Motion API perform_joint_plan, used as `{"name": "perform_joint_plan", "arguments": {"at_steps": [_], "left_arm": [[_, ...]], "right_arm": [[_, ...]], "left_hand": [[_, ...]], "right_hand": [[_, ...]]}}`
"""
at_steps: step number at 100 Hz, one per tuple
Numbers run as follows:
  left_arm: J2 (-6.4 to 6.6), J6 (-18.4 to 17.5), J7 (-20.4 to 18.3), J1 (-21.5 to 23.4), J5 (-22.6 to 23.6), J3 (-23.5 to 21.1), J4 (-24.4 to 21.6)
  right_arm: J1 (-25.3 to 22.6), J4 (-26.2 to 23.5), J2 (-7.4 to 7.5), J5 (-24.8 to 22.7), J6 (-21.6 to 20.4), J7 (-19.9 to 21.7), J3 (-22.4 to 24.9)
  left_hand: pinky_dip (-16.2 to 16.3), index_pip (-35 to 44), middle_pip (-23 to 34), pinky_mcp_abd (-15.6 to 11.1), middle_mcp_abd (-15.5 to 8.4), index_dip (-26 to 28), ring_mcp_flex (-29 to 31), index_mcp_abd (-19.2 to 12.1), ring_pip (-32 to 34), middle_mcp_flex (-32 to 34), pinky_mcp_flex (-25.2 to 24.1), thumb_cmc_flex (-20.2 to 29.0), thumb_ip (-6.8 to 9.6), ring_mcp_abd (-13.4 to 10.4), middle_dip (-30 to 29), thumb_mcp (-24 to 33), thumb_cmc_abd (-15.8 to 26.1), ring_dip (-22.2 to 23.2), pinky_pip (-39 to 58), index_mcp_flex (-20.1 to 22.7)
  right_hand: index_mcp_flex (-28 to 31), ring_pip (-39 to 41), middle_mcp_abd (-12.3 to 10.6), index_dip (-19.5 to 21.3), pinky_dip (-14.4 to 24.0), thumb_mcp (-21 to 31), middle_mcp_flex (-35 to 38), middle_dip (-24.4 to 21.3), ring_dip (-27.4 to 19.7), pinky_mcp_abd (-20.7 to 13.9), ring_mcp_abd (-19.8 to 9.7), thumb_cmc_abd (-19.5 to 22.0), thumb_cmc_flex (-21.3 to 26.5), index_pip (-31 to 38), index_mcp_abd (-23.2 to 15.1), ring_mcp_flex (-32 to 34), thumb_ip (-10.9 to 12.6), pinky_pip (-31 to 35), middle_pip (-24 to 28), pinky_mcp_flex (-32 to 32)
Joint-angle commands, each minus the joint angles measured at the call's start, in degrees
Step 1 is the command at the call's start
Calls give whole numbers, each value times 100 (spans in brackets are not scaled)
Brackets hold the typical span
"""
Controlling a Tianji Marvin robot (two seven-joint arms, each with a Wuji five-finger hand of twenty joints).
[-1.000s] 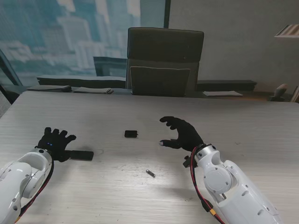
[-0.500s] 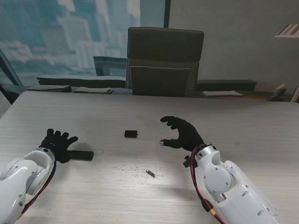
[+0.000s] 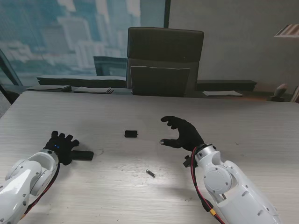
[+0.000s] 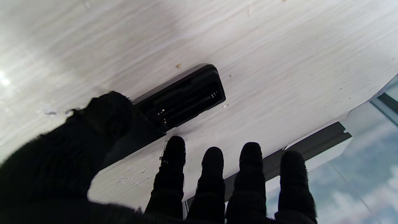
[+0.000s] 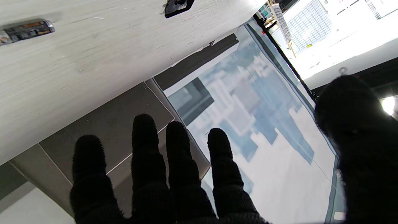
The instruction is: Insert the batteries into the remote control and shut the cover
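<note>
The black remote [image 3: 82, 155] lies flat on the table at my left, its battery bay [image 4: 186, 98] open and facing up. My left hand [image 3: 60, 145] is over its near end, thumb [image 4: 105, 115] on the remote, four fingers spread beside it and holding nothing. The small black cover [image 3: 131, 134] lies apart near the middle, also in the right wrist view [image 5: 177, 6]. One battery [image 3: 150, 173] lies nearer to me; the shiny spot at my right thumb tip is part of the hand. My right hand [image 3: 183, 133] hovers open above the table. A battery [image 5: 26, 29] lies on the table.
A dark office chair [image 3: 164, 60] stands behind the table's far edge. Flat dark papers [image 3: 70, 88] and a white sheet [image 3: 222, 93] lie beyond that edge. The pale wood table [image 3: 233, 121] spreads out to my right.
My left hand has moved down, closer over the remote's end. The right hand, cover and battery stay put.
</note>
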Motion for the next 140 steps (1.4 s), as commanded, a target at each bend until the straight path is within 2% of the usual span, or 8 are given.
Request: {"name": "perform_joint_plan", "arguments": {"at_steps": [1, 30, 36, 41, 57, 68, 89, 140], "left_arm": [[-10, 1, -68, 117, -48, 67, 121], [-3, 98, 166, 213, -129, 211, 266], [-4, 144, 289, 218, -164, 251, 324], [-6, 181, 350, 222, -190, 269, 351], [-13, 193, 326, 202, -265, 292, 352], [-19, 222, 359, 91, -361, 394, 405], [-22, 247, 393, -302, -559, 789, 541], [-65, 428, -191, -1512, -1377, 2512, 543]], "right_arm": [[-43, -17, -26, 15, -5, 64, 1], [-48, -27, -35, 30, 4, 33, 4], [-51, -29, -38, 28, 2, 20, 8], [-53, -31, -39, 27, 8, 13, 10], [-59, -42, -46, 39, 39, -4, 12], [-58, -42, -48, 39, 45, -12, 15], [-70, -57, -52, 45, 64, -26, 28], [-24, -16, -110, 272, -29, -137, 58]], "left_hand": [[-138, 849, 133, 5, -71, 386, 35, -639, 88, 127, -23, 82, 111, -36, 98, 261, -208, -34, 151, 663], [-142, 1395, 328, 72, 31, 722, 241, 261, 226, 621, 59, 100, 169, -16, 218, 707, -345, -30, 289, 1593], [-134, 1729, 389, 89, 19, 881, 313, 169, 262, 809, 81, 198, 194, -7, 254, 796, -365, -26, 317, 1911], [-134, 1965, 404, 93, 9, 743, 344, 79, 279, 916, 84, 360, -45, 9, 280, 817, -571, -33, 326, 2026], [-138, 2270, 412, 101, -74, 460, 361, -155, 262, 1100, 87, 701, -170, 8, 292, 765, -766, -60, 326, 2177], [-139, 2549, 438, 101, -127, 291, 376, -380, 265, 1202, 87, 996, -116, -8, 309, 729, -771, -68, 326, 2219], [-139, 2622, 445, 101, -106, 239, 386, -354, 269, 1305, 87, 1009, -83, 33, 310, 698, -669, -69, 326, 2324], [-140, 2749, 394, 109, -108, 111, 450, -401, 180, 1712, 88, 1238, -51, 96, 280, 311, -334, -130, 324, 2669]], "right_hand": [[18, 40, -28, -101, 139, -118, 26, 55, 56, 24, -33, 94, 6, 66, -90, 53, 88, -126, 33, 15], [29, 36, -20, -104, 154, -151, 32, 53, 52, 22, -25, 129, 15, 66, -85, 54, 98, -139, 30, 23], [31, 30, -21, -104, 157, -159, 35, 53, 49, 22, -30, 143, 21, 68, -90, 46, 100, -144, 31, 23], [33, 35, -18, -104, 158, -165, 39, 54, 51, 20, -22, 140, 29, 69, -82, 55, 102, -148, 33, 21], [45, 54, -16, -106, 165, -180, 40, 53, 58, 23, -13, 156, 45, 73, -82, 73, 109, -155, 33, 26], [41, 50, -17, -107, 171, -194, 45, 53, 56, 20, -29, 181, 46, 74, -85, 47, 114, -159, 37, 27], [47, 56, -15, -110, 180, -251, 42, 51, 56, 23, -9, 221, 71, 78, -83, 63, 126, -168, 34, 31], [184, 68, 64, -139, 204, -582, 142, 24, 50, 65, 36, 589, 164, 80, -55, 84, 230, -216, 4, 51]]}}
